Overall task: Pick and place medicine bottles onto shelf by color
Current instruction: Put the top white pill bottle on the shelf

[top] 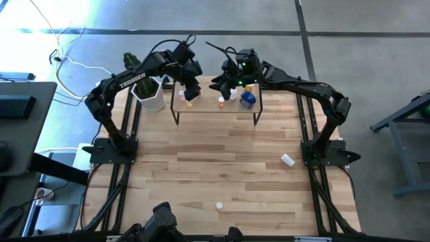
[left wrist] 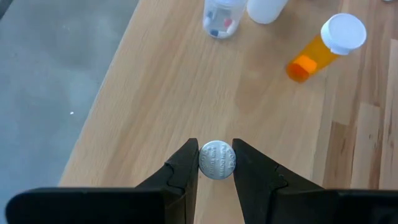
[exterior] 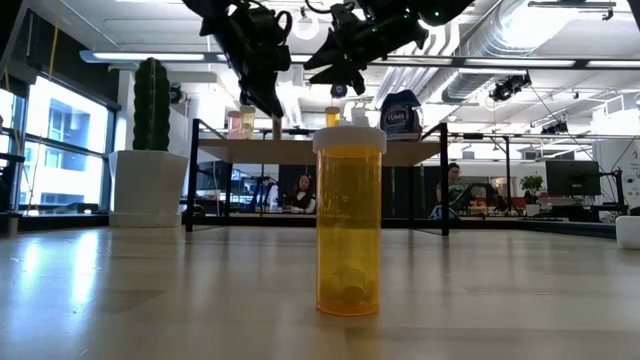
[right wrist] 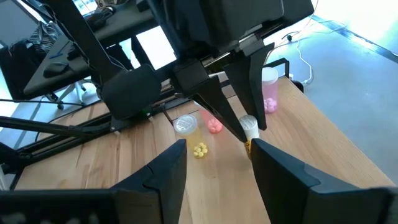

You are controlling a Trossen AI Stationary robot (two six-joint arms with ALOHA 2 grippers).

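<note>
The shelf (top: 215, 111) stands at the table's far middle. On it are a blue bottle (top: 247, 101), an orange one (top: 222, 101), a pink one (right wrist: 268, 94) and a clear one (left wrist: 221, 18). My left gripper (left wrist: 215, 163) hangs over the shelf's left part, shut on a small white-capped bottle (right wrist: 249, 127) with an orange-yellow body. My right gripper (right wrist: 217, 165) hovers open just to the right of it, with nothing between its fingers. An orange bottle (exterior: 349, 215) stands on its base on the table near the front edge. A white bottle (top: 287, 160) lies at the table's right. My left gripper pinches the small bottle's round cap (left wrist: 216, 160) between its two fingertips, on opposite sides of the cap. The fingers (right wrist: 217, 102) slant down from above. The bottle hangs upright below them, just over the shelf board; whether its bottom touches the board, I cannot tell.
A white pot with a cactus (top: 151, 94) stands left of the shelf. Another orange bottle with a white cap (left wrist: 323, 46) is close by the left gripper. The wide plank tabletop (top: 215, 168) stretches in front of the shelf. People sit in the room beyond (exterior: 300, 190).
</note>
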